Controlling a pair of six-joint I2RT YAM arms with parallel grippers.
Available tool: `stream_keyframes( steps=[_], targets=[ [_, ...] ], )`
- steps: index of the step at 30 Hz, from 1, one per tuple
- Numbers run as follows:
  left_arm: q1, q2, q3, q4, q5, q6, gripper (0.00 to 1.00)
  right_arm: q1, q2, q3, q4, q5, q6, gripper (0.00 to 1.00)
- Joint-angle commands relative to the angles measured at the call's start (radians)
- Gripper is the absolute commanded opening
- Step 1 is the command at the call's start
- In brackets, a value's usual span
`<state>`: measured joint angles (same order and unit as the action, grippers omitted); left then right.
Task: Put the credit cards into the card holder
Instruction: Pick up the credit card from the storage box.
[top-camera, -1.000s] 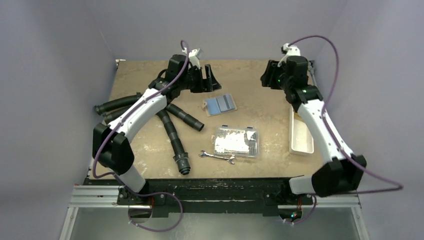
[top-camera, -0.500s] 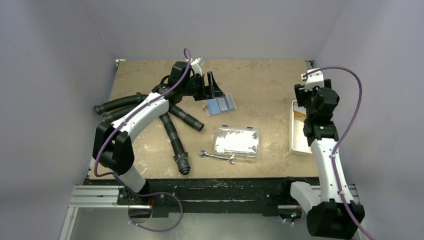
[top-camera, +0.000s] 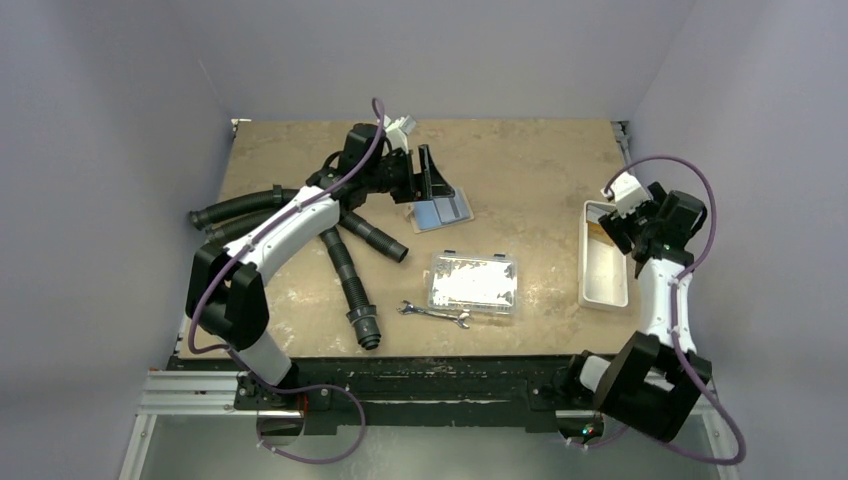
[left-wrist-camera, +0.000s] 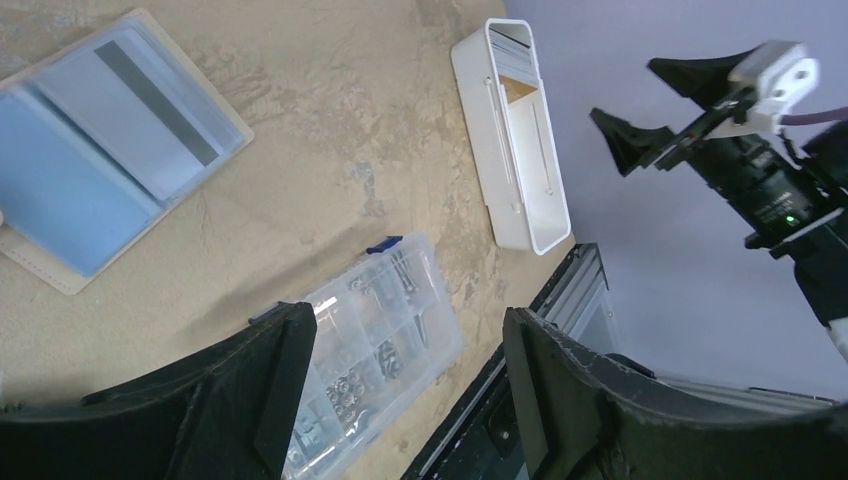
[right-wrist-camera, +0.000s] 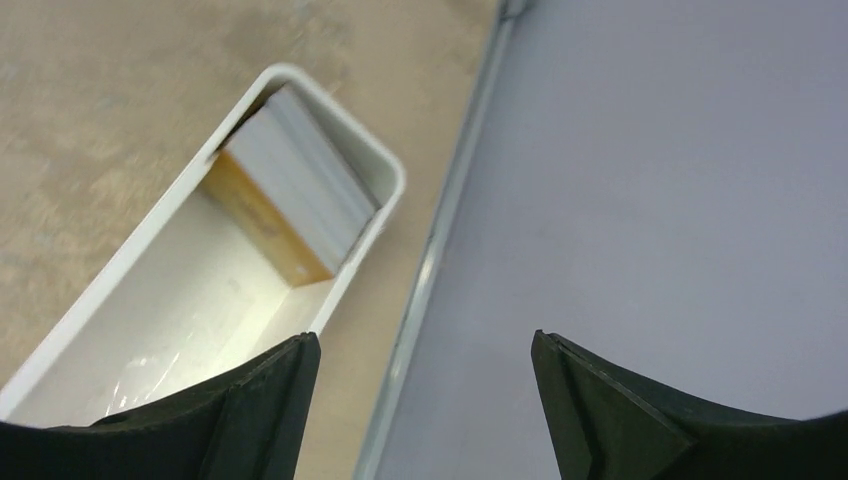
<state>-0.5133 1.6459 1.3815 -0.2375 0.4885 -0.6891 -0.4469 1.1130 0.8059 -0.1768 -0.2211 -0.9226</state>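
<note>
Left gripper (left-wrist-camera: 408, 318): jaws spread wide, nothing between them, hanging right over the card holder's edge.
Card holder (left-wrist-camera: 105, 160): flat and open on the table, far middle, tan rim showing, a striped card (left-wrist-camera: 140, 100) on its blue inside.
Right gripper (right-wrist-camera: 422, 340): fingers apart, empty, above the far end of the white tray (right-wrist-camera: 120, 290).
Credit cards (right-wrist-camera: 300, 190): pale stack, leaning in that far end of the tray.

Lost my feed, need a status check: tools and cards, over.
Left tool open beside card holder, blue card showing on it. Right tool open over white tray, card stack inside. Nothing blocking.
</note>
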Motion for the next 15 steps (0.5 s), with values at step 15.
stream_keyframes(
  steps=[15],
  targets=[
    [0.026, 0.030, -0.007, 0.075, 0.045, -0.019, 0.73, -0.018, 0.298, 0.088, -0.067, -0.165, -0.359, 0.86]
  ],
)
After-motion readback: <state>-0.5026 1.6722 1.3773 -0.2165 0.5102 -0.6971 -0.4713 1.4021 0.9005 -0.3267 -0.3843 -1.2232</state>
